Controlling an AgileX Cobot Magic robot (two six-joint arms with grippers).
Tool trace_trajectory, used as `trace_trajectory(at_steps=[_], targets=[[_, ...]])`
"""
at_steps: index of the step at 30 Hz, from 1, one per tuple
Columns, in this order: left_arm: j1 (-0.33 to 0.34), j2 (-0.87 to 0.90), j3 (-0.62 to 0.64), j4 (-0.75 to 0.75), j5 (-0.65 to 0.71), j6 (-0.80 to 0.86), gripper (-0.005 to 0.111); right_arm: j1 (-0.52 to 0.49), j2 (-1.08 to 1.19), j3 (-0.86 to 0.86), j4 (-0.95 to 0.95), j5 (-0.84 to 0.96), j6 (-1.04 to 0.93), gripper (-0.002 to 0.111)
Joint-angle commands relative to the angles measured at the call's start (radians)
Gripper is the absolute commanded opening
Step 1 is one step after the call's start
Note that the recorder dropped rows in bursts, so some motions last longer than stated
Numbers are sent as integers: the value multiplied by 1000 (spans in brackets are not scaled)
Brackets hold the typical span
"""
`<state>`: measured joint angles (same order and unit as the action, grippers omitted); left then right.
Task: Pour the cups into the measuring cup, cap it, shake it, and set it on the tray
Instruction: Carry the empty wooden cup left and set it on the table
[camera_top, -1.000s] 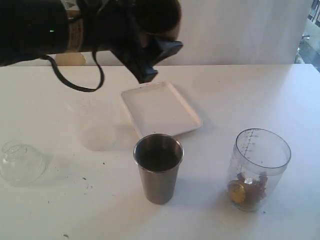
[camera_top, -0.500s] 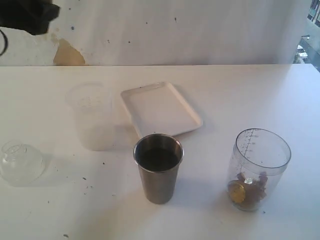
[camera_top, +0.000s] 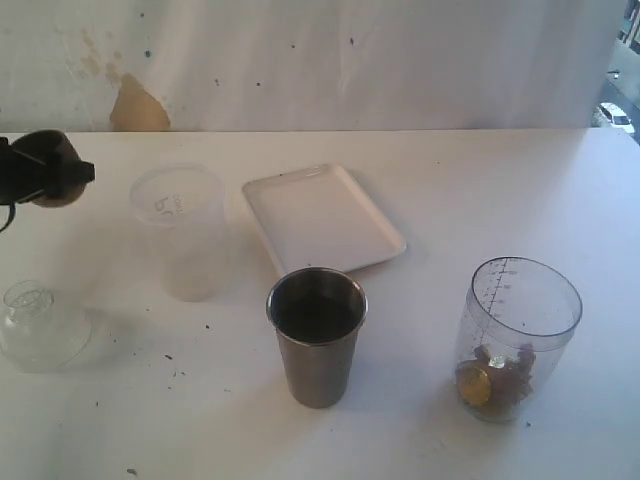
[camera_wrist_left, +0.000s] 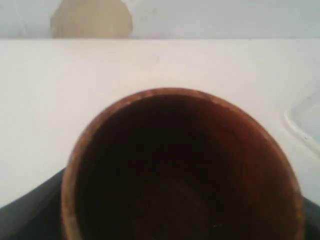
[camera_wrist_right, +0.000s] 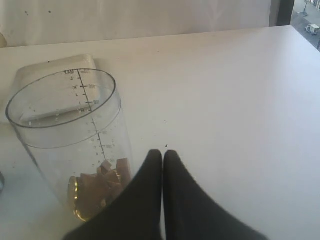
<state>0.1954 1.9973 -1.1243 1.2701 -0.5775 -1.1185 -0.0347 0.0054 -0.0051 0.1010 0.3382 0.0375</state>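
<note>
The measuring cup (camera_top: 520, 340) stands upright at the front right of the table (camera_top: 450, 180), mouth open, with brown bits and a yellowish disc at its bottom; the tumbler (camera_top: 317, 335) stands upright to its left, apart from it, long axis vertical; we cannot tell what its dark inside holds. Behind the tumbler lies the tray (camera_top: 322, 218) with nothing on it; left of the tray stands a frosted tub (camera_top: 183, 232); at the far left front sits a clear dome lid (camera_top: 42, 325).

The wooden cup (camera_top: 45, 148) hangs above the table at the far left edge, well apart from the measuring cup, with tub, tray and tumbler between them; the left gripper (camera_top: 55, 172) is clamped round it; in the left wrist view we look straight into the wooden cup (camera_wrist_left: 180, 165) and see only a dark hollow, so we judge it emptied. The right gripper (camera_wrist_right: 163, 165) has its jaws pressed together on nothing; its tips are held up in the air, clear of the measuring cup (camera_wrist_right: 75, 145); the exterior view does not show this gripper.

We judge the tumbler to be next; that pour turns on the gap from the tumbler rightward to the measuring cup's mouth; the left arm is far off and laden, so it would first have to put the wooden cup down; the right arm is the nearer to the measuring cup; which arm is nearer the tumbler we cannot tell.
</note>
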Motion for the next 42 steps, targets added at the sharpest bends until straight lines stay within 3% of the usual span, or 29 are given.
trace_trajectory(at_steps=[1,11,14,18,26,29,35,39,42], targets=[[0,65,-3,2,-5,-6,0,5,-5,5,-2,-2,1,0],[-18,114,-3,22,-57,50,0,5,-5,5,-2,-2,1,0],[-53,129,-3,22,-12,87,8,5,-5,5,-2,-2,1,0],[-92,138,-3,-5,51,143,33,5,-5,5,-2,-2,1,0],[-92,133,-5,-121,30,181,84,5,-5,5,-2,-2,1,0],[-90,116,-5,-112,30,177,97,5,-5,5,-2,-2,1,0],[-88,63,-5,-95,49,172,102,5,-5,5,-2,-2,1,0],[-88,-18,-5,-81,154,120,102,4,-5,5,0,-2,1,0],[-88,-83,4,25,188,43,102,4,-5,5,0,-2,1,0]])
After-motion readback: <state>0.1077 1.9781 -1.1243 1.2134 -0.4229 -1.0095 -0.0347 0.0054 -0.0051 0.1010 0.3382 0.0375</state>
